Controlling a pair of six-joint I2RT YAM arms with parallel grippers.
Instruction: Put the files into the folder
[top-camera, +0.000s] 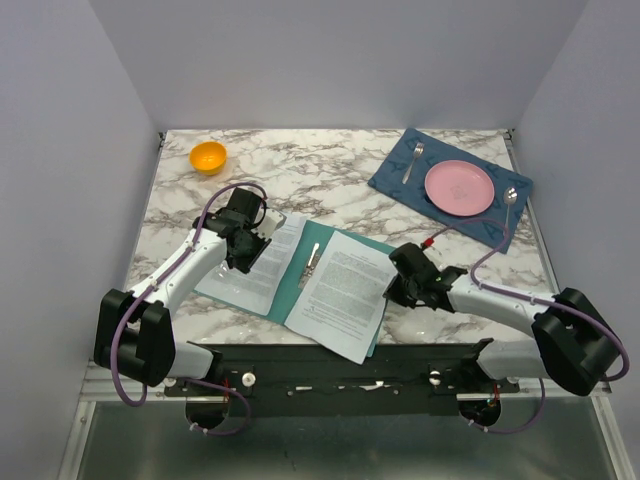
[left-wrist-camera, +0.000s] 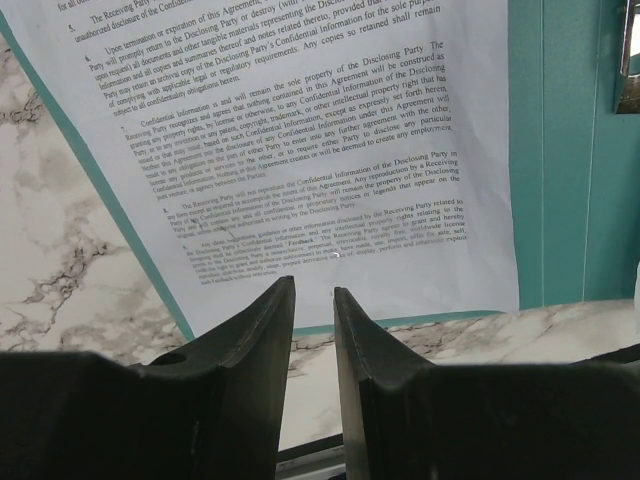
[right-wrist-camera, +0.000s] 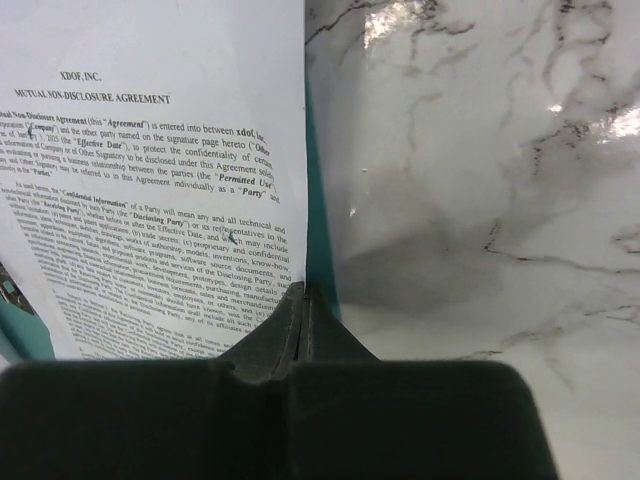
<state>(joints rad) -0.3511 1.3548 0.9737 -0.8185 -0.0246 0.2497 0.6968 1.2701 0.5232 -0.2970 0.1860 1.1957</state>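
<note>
Files (top-camera: 340, 290) on folder (top-camera: 293, 272); right hand (right-wrist-camera: 305, 296) pinches one's edge, left hand (left-wrist-camera: 314, 292) hovers ajar.

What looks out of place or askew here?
The right-hand sheet lies skewed on the open folder, its near corner apparently jutting past the folder's front edge. The left-hand sheet sits squarer. Nothing looks spilled or damaged.

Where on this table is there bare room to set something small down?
Bare marble lies at the far middle, between the orange bowl and the placemat, plus a smaller patch between the placemat and the right arm. The centre is crowded: the open folder, its sheets, the left gripper and the right gripper.
</note>
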